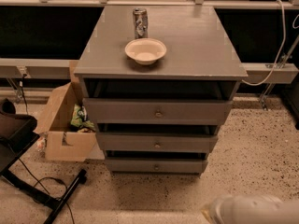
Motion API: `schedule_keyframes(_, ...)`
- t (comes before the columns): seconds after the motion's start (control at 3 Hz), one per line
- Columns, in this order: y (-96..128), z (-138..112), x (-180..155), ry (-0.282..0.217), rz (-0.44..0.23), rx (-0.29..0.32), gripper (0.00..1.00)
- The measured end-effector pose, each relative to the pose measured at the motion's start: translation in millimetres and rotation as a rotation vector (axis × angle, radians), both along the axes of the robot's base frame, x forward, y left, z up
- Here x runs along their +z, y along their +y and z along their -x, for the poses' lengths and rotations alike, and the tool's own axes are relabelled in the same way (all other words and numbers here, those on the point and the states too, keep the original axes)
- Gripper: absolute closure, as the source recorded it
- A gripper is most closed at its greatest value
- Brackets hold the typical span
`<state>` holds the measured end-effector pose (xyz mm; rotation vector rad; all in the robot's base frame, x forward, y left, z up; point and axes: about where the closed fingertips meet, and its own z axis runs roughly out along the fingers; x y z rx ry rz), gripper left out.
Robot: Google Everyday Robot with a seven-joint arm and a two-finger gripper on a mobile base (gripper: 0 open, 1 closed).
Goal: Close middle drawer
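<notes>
The grey cabinet [159,41] has three drawers, each with a small round knob. The middle drawer [187,143] stands a little way out, with a dark gap above its front and its knob [157,145] in the centre. The top drawer [196,112] sticks out further, and the lowest drawer [182,165] sits below. My white arm [254,210] shows, at the bottom right corner, well away from the cabinet. My gripper is still in view at the bottom of the frame.
A metal can [140,22] and a cream bowl [145,50] stand on the cabinet top. An open cardboard box [63,139] with packets sits left of the cabinet. A black stand leg [56,202] and cable lie on the speckled floor at the left.
</notes>
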<state>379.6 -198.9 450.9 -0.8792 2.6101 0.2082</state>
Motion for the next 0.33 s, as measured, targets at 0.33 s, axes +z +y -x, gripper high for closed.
schedule_keyframes(0.33, -18.8, 55.5, 10.6, -0.040, -0.033, -0.084, 1.00)
